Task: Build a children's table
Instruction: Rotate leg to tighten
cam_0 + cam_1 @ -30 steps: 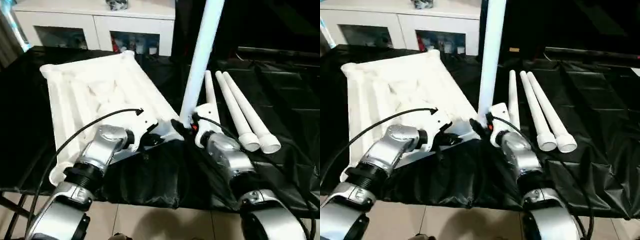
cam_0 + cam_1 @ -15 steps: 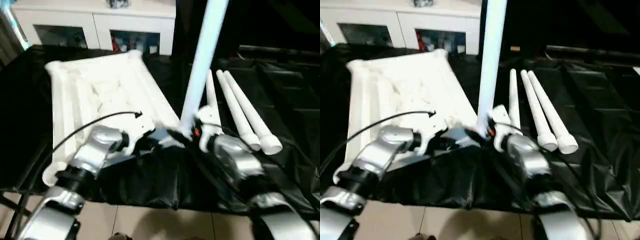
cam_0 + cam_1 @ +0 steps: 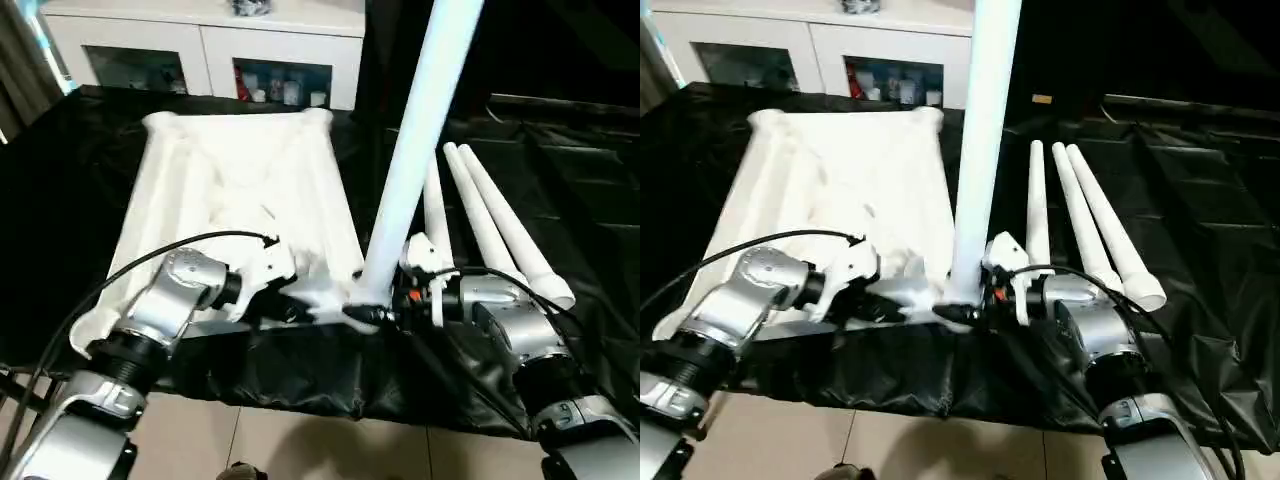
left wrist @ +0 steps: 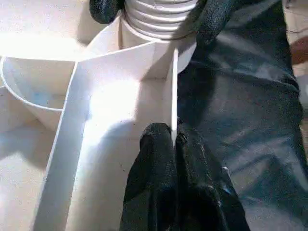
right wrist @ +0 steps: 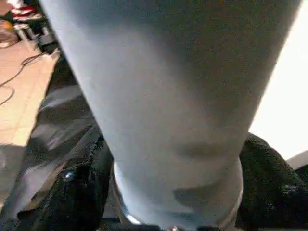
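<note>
Tabletop (image 3: 240, 200) lies underside up on black-draped table (image 3: 580, 200), left of centre. Your left end effector (image 4: 173, 139) pinches thin rib at tabletop's near right corner. Your right end effector (image 3: 372, 316) grips upright leg (image 3: 410, 160) at its base, fingers (image 5: 77, 192) either side; leg's ribbed end sits in near right corner socket (image 4: 159, 29). Three spare legs (image 3: 1080, 220) lie side by side, right of tabletop. Cabinet (image 3: 200, 50) far left.

text: none legible | labels: none | brands: none | numbers: none | signs: none
</note>
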Tool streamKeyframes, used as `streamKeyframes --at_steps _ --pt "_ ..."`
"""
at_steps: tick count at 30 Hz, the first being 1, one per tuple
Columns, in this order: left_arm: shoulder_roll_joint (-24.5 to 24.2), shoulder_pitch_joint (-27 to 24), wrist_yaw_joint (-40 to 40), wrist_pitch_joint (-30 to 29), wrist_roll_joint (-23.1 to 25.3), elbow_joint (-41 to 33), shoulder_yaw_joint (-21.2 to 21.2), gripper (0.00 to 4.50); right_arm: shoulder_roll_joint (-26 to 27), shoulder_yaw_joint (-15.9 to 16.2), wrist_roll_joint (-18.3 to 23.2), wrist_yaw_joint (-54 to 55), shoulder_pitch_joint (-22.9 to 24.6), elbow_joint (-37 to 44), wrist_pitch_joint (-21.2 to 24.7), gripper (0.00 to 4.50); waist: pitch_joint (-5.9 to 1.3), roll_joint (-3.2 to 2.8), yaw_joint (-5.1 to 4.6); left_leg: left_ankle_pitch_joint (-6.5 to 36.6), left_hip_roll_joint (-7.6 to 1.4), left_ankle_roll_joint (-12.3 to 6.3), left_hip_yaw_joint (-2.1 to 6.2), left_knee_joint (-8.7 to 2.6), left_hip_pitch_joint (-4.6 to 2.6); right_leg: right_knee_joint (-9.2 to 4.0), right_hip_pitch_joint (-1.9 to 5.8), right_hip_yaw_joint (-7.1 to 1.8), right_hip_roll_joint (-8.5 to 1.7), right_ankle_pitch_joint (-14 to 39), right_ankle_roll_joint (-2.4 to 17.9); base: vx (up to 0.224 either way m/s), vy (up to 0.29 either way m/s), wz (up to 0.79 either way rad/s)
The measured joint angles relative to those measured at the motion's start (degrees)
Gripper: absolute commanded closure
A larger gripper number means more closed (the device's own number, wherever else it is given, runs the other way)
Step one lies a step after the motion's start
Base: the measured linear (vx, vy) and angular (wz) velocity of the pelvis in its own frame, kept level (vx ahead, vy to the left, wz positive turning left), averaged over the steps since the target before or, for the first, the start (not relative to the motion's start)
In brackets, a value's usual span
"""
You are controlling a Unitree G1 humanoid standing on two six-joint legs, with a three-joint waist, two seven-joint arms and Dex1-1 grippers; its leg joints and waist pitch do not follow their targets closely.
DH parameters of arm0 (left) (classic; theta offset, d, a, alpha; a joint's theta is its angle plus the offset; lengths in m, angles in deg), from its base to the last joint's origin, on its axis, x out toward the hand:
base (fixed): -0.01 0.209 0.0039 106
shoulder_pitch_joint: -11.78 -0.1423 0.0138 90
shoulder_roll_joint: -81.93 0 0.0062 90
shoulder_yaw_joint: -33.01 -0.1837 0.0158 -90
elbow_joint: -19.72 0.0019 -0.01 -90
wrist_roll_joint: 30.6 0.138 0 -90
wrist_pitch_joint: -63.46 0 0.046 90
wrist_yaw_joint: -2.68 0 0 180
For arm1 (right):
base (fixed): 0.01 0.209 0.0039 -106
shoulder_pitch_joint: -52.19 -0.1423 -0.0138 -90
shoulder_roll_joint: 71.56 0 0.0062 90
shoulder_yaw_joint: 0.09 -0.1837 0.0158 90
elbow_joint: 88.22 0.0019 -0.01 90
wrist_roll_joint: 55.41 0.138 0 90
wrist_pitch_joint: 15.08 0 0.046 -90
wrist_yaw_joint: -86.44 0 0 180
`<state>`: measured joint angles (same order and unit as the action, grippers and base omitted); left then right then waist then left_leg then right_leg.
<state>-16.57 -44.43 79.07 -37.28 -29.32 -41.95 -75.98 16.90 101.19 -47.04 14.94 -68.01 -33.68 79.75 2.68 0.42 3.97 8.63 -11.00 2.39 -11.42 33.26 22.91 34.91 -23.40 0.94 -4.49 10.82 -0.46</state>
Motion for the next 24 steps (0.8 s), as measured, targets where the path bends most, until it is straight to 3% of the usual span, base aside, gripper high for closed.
streamKeyframes --at_steps 9,16,20,24 --pt "0.65 0.05 -2.26 -0.6 0.05 1.13 0.97 4.5 1.26 -0.81 -0.81 3.49 -0.01 0.11 1.06 1.69 -0.01 0.02 -0.2 -0.01 -0.02 0.01 0.0 0.09 -0.09 0.11 0.03 -0.01 0.0 -0.03 0.04 0.0 0.0 0.0" --pt "8.57 2.15 -18.94 -7.56 1.77 4.64 4.84 4.5 8.68 -6.46 -4.26 30.14 -4.6 -8.9 -0.72 1.71 -0.01 0.06 -2.23 -0.01 0.02 0.01 0.01 0.28 -0.4 0.08 0.19 -0.12 -0.01 0.03 -0.05 0.0 0.0 0.0" --pt "11.3 2.45 -25.05 -10.47 2.56 3.94 5.71 4.5 12.67 -8.94 -4.37 41.89 -6.92 -12.53 -0.64 1.71 -0.01 0.04 -2.32 0.0 0.02 0.01 0.02 0.21 -0.45 0.08 0.16 -0.09 -0.01 0.02 -0.06 0.0 0.0 0.0" --pt "12.1 2.44 -27.23 -10.8 3.03 3.25 5.66 4.5 14.6 -10.88 -4.3 46.06 -7.81 -14.0 -1.55 1.71 -0.01 0.05 -2.18 0.0 0.05 0.01 0.01 0.0 -0.42 0.02 0.14 -0.08 -0.01 -0.09 0.13 0.0 0.0 0.0"
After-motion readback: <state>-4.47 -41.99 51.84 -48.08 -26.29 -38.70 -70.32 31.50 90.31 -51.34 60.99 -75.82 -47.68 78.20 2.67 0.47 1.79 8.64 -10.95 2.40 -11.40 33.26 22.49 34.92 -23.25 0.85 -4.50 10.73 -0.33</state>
